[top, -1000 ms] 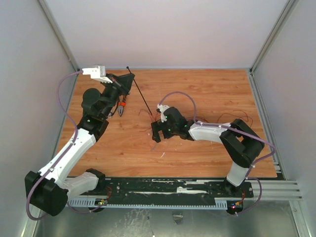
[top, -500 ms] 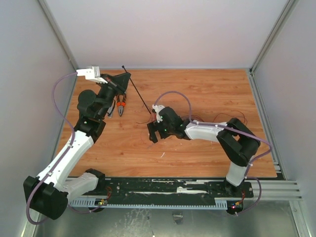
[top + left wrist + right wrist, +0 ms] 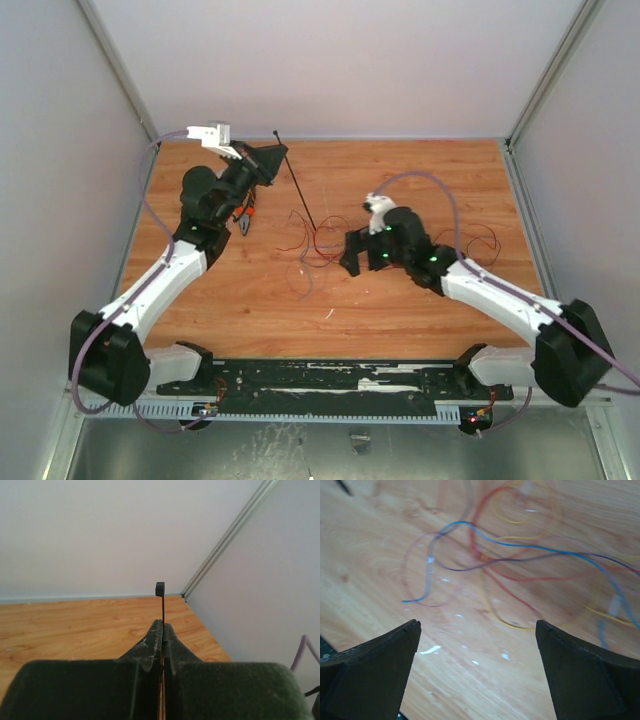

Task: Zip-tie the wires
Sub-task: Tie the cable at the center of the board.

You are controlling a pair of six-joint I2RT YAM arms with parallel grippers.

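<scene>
The wires (image 3: 318,240) lie in a loose red and maroon tangle at the middle of the wooden table; in the right wrist view the wires (image 3: 520,562) show red, yellow, blue and purple strands. My right gripper (image 3: 348,257) sits just right of the tangle, open, and the right gripper (image 3: 477,625) has only bare wood between its fingers. My left gripper (image 3: 277,153) is raised at the back left, shut on the zip tie (image 3: 301,196), a thin dark strip slanting down toward the wires. In the left wrist view the left gripper (image 3: 163,625) is shut on the zip tie (image 3: 160,589), whose head pokes above the tips.
Orange-handled pliers (image 3: 245,219) lie under the left arm at the back left. More thin wire strands (image 3: 483,240) trail over the table behind the right arm. White walls close in the table's back and sides.
My right arm has swung to the right, uncovering the wire tangle, its gripper still open. My left gripper has moved right and back with the zip tie in it.
</scene>
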